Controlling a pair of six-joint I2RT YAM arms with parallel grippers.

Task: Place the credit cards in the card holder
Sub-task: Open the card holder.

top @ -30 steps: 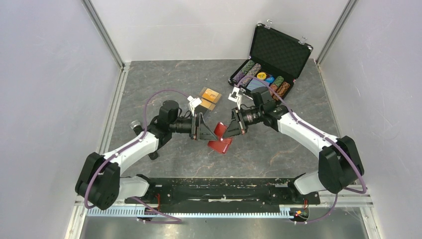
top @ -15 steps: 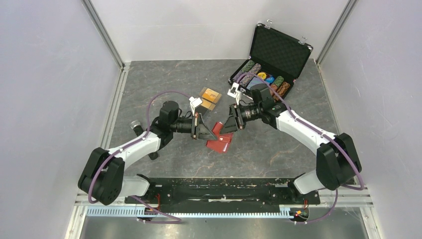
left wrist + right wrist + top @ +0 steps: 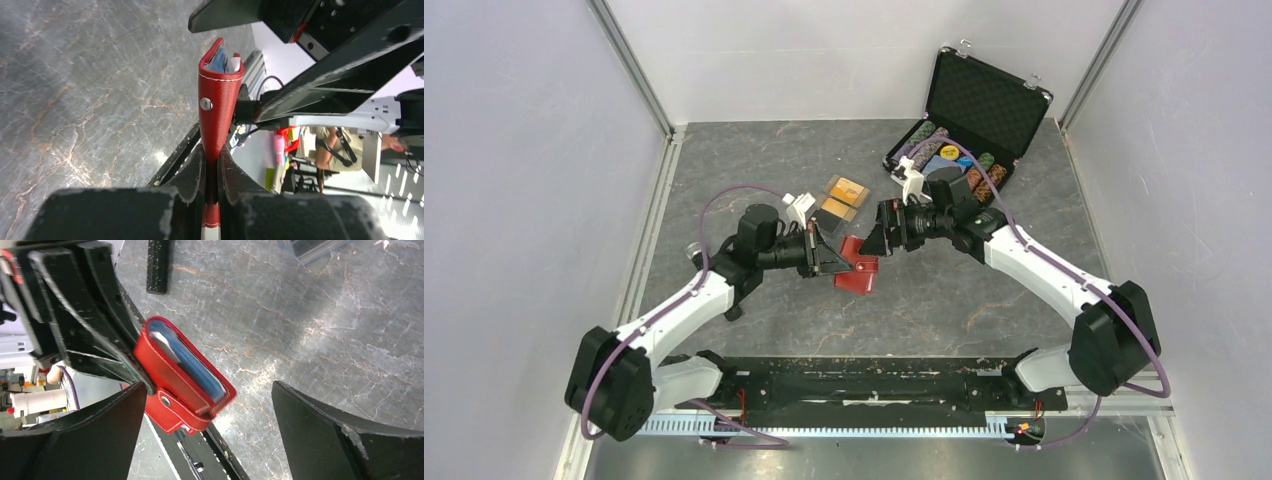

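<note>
The left fingers (image 3: 829, 258) are clamped shut on the red holder (image 3: 861, 275), near the middle of the bench (image 3: 754, 160). The left wrist view shows both fingers pressed against one narrow end of the holder, which sticks straight out beyond the tips. Its silver snap stud (image 3: 205, 104) faces the camera and pale blue lining (image 3: 220, 57) shows at the far end. The right fingers (image 3: 876, 240) are spread wide just beyond the holder and point toward it. In the right wrist view it sits in the gap between them, touching neither. That view also shows the holder's open mouth with blue lining and a pale edge inside, and the snap tab (image 3: 172, 407) fastened across it. Whether the holder touches the bench, I cannot tell. The orange and gold cards (image 3: 846, 195) lie behind the left fingers, well apart from the holder, and none is gripped. An open black case (image 3: 984, 95) of chips stands at the far right corner.
</note>
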